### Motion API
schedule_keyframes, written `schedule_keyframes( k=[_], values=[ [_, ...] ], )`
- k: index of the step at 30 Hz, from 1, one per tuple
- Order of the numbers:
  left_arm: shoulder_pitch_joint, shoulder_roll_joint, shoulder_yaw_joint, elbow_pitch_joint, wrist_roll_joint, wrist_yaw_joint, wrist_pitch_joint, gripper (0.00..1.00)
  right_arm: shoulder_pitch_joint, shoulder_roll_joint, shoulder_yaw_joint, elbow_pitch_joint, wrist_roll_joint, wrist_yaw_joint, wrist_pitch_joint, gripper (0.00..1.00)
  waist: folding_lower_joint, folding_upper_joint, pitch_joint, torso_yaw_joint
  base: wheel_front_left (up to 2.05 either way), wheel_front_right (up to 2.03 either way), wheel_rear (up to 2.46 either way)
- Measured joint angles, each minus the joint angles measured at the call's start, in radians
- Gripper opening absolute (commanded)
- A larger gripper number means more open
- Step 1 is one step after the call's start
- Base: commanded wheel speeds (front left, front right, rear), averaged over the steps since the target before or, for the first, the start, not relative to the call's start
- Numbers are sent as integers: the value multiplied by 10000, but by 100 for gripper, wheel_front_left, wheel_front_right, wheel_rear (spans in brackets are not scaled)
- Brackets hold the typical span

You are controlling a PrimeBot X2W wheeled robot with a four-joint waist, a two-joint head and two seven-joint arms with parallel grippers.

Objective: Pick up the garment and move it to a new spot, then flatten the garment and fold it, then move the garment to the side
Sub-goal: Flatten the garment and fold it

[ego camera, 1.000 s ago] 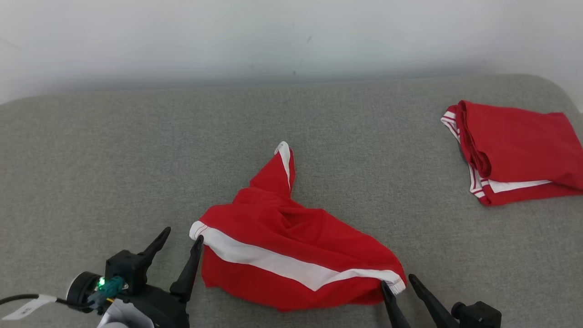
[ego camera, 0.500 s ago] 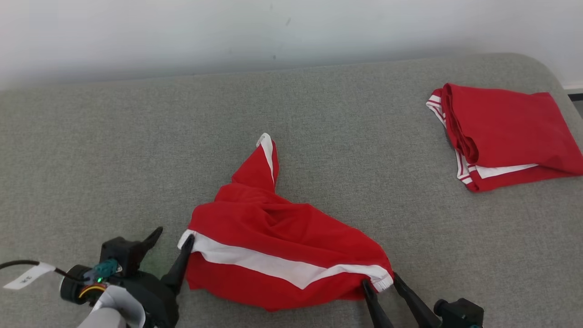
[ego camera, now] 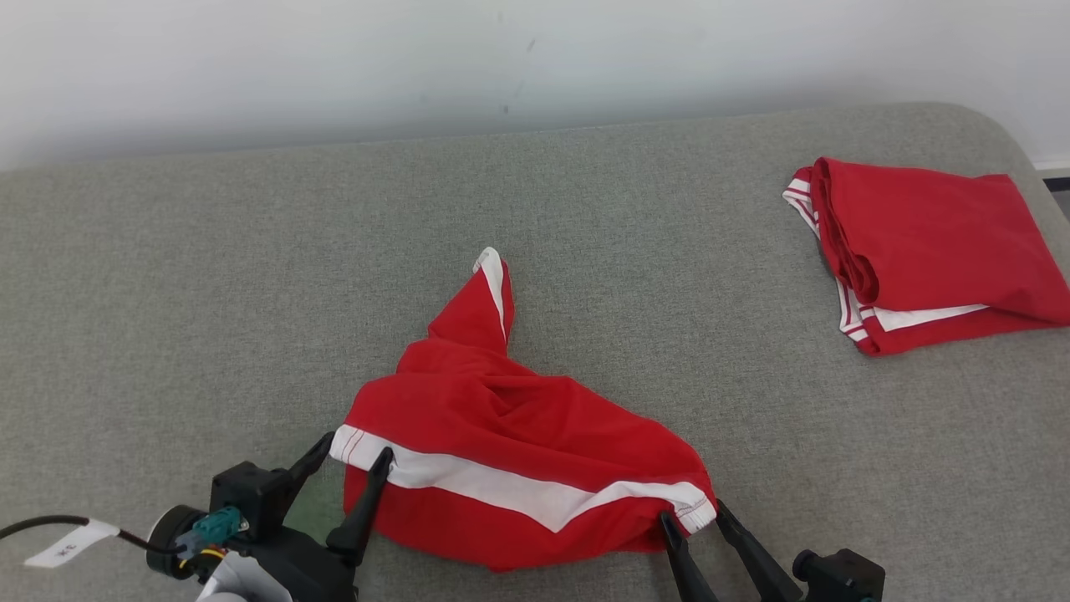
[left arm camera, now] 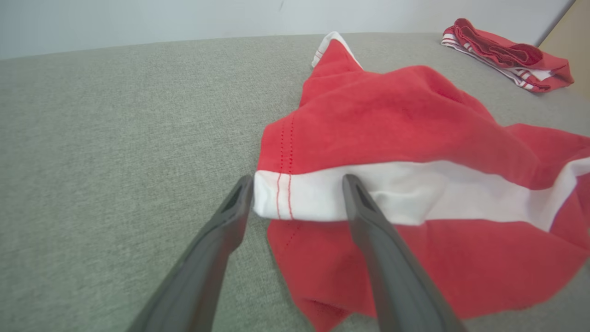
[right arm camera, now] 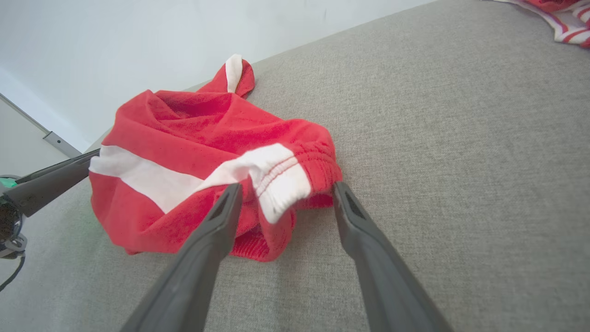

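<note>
The garment (ego camera: pixel 518 426) is red with a white stripe and lies crumpled on the grey cushion (ego camera: pixel 209 293), one corner pointing toward the wall. My left gripper (ego camera: pixel 355 450) stands open around the stripe's left end (left arm camera: pixel 295 196), one finger on each side of it. At the stripe's other end (right arm camera: pixel 281 182), my right gripper (ego camera: pixel 692 512) is open too, with the white hem between its fingers. The jaws have not closed on the cloth at either corner. The left gripper's finger (right arm camera: pixel 50 182) shows beyond the garment (right arm camera: pixel 184 152) in the right wrist view.
A second red and white garment (ego camera: pixel 928 251) lies folded at the cushion's far right, also seen as a folded pile (left arm camera: pixel 507 53) in the left wrist view. A pale wall (ego camera: pixel 501 58) runs behind the cushion. Bare cushion stretches to the left.
The left gripper has moved right, so its fingers now straddle the stripe's left corner. The right gripper has slid slightly left around the hem. The camera shifted slightly.
</note>
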Motion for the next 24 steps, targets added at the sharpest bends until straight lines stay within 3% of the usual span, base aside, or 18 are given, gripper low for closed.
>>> schedule_keyframes(
  k=[18, 20, 21, 22, 23, 24],
  values=[
    [359, 201, -178, -769, 2, 437, 299, 100, 183, 146, -205, 228, 10, 0, -169, 100, 0, 0, 34, 60, 0, 0, 0],
    [358, 171, -159, -623, -117, 410, 372, 99, 174, 150, -140, 234, 10, 0, -169, 33, 0, 0, 17, 48, 0, 0, 0],
    [342, 155, -161, -535, -169, 360, 357, 63, 166, 151, -105, 226, 10, 0, -169, 25, 0, 0, 13, 38, 0, 0, 0],
    [326, 146, -178, -424, -199, 332, 339, 40, 154, 150, -61, 219, 10, 0, -169, 0, 0, 0, 12, 30, 0, 0, 0],
    [325, 123, -169, -324, -263, 288, 274, 0, 149, 146, -46, 215, 12, 0, -171, 0, 0, 0, 6, 28, 0, 0, 0],
    [310, 92, -173, -255, -320, 247, 222, 0, 147, 144, -36, 219, 12, 0, -171, 0, -1, 0, -4, 34, 0, 0, 0]
  ],
)
